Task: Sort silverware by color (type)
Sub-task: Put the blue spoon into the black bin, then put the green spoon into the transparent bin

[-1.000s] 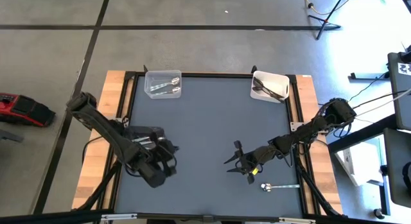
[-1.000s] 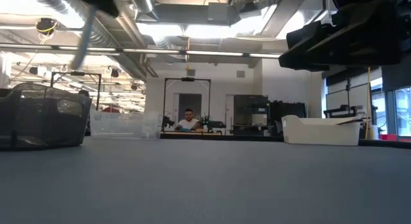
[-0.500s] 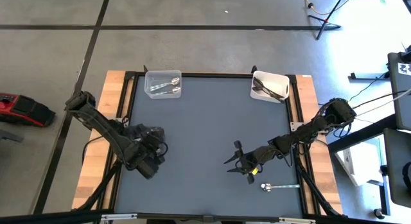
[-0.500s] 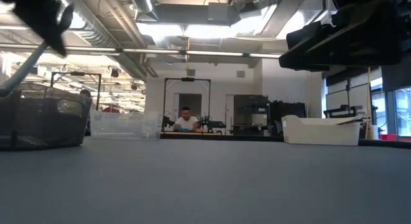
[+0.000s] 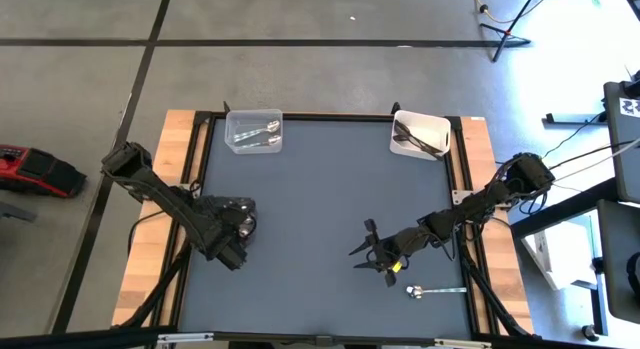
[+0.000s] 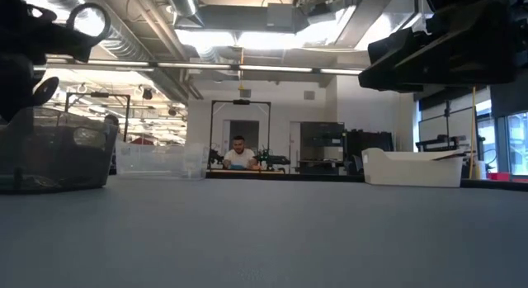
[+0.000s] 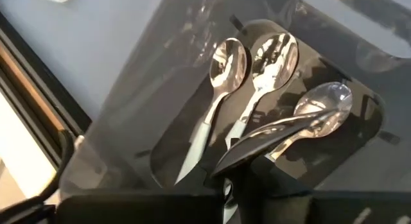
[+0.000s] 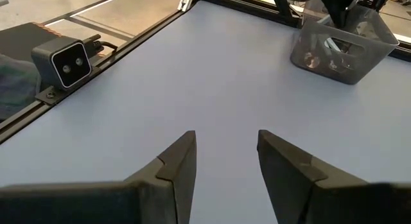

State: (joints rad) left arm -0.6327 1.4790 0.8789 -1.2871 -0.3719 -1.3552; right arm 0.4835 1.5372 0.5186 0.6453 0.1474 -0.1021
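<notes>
A dark see-through bin [image 5: 222,211] [image 6: 54,156] stands near the table's left edge. Shiny silver spoons [image 7: 221,63] lie on its floor. My left gripper [image 5: 233,251] hangs just over this bin [image 7: 128,121], shut on a dark grey utensil [image 7: 276,134]. My right gripper [image 5: 372,252] [image 8: 225,160] hovers open over bare mat in the table's right half. A lone silver utensil [image 5: 435,289] lies flat on the mat near the near edge, beside the right arm. A clear bin [image 5: 255,131] holds silver spoons. A white bin [image 5: 420,134] holds dark utensils. My left gripper holds the dark grey utensil by one end [image 7: 226,169], coming from above. The fingers themselves are hidden under the picture's lower edge. The utensil juts forward from them, lifted above the silver spoons in the dark bin, its free end [image 7: 321,116] over a spoon bowl.
The clear bin and the white bin [image 6: 412,168] stand along the far edge. Black frame rails and wooden strips border the mat left and right. A camera block [image 8: 67,63] sits on the mat's edge. Bare mat [image 5: 320,199] lies between the arms. A person [image 6: 238,156] sits far behind.
My left gripper has moved from nearer the near edge toward the far-left, over the dark bin, carrying the utensil. In the low view the utensil swung left, tilted, and dropped out of sight behind the bin's wall.
</notes>
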